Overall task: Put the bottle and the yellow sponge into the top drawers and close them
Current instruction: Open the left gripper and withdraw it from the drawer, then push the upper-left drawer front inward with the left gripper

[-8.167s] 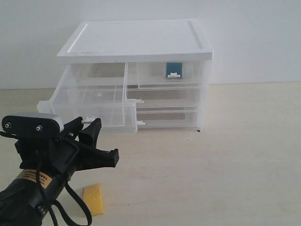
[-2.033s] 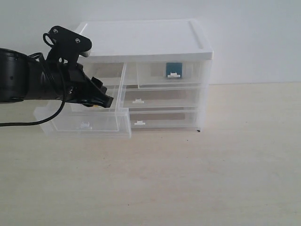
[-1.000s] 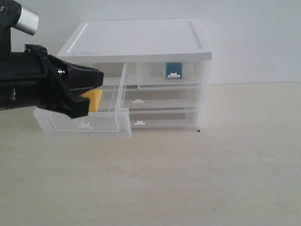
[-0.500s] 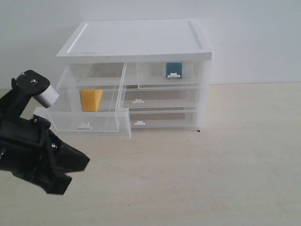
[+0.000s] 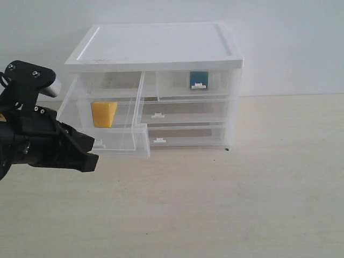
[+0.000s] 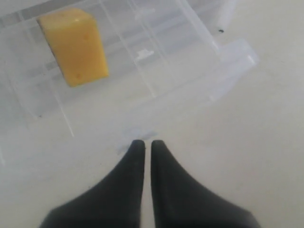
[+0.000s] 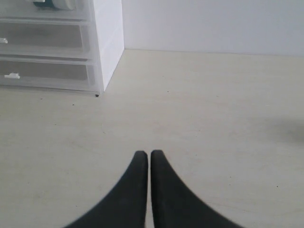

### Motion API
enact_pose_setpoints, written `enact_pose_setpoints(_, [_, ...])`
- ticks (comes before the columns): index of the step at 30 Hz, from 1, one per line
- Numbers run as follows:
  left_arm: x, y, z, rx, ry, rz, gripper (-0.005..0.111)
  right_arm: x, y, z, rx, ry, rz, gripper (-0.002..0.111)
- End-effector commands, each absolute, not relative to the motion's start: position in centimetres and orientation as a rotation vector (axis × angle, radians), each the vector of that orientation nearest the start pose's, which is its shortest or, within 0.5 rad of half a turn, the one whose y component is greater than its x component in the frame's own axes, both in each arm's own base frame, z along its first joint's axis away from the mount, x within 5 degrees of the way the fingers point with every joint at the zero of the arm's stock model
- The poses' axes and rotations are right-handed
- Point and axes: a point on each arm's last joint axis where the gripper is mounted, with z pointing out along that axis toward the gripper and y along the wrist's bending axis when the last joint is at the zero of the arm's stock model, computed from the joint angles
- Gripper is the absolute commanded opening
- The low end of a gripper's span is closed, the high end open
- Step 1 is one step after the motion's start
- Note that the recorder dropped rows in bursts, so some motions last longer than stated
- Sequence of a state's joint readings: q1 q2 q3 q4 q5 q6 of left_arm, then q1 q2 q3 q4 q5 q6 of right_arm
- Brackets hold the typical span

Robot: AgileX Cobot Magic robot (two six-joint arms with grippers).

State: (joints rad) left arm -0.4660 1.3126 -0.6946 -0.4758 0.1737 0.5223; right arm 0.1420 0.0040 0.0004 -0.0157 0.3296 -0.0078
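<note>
The black left hand (image 5: 88, 158), its two tapered fingers clenched tip to tip on nothing, hovers well above the pale bench (image 5: 242, 204) just in front of the top left drawer (image 5: 121, 141). That clear half-width drawer stands pulled well out of the white-topped cabinet (image 5: 156, 45). Inside it stands the yellow sponge (image 5: 104, 113), a small yellow-orange foam block with a pitted face, upright on the drawer floor and apart from the front wall. Beside it the top right drawer (image 5: 215, 88) sits flush and shut. The bottle (image 5: 199, 77) is inside, only its teal-blue label showing through the translucent front behind the white handle tab (image 5: 199, 85). Two full-width drawers (image 5: 188, 134) below are closed. The right hand (image 7: 144, 153), out of the exterior view, is likewise clenched empty over bare bench near the cabinet's corner.
</note>
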Motion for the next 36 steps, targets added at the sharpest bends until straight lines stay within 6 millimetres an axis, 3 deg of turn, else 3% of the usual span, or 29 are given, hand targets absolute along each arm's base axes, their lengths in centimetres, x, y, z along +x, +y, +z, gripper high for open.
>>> enact_pose_setpoints(1, [24.3, -12.5, 23.7, 0.562, 2.128, -0.267, 0.004, 5.4, 0.7, 18.4, -0.140, 1.800, 0.080, 0.000])
enact_pose_setpoints(13, [26.4, -12.7, 23.3, 0.455, 2.039, -0.213, 0.004, 5.4, 0.7, 18.4, -0.140, 1.800, 0.080, 0.000])
enact_pose_setpoints(24, [30.0, -14.4, 23.0, 0.446, 2.030, -0.208, 0.004, 5.4, 0.7, 18.4, -0.140, 1.800, 0.080, 0.000])
enact_pose_setpoints(36, [33.3, -15.3, 23.2, 0.411, 1.905, -0.145, 0.004, 5.4, 0.7, 18.4, -0.140, 1.800, 0.080, 0.000])
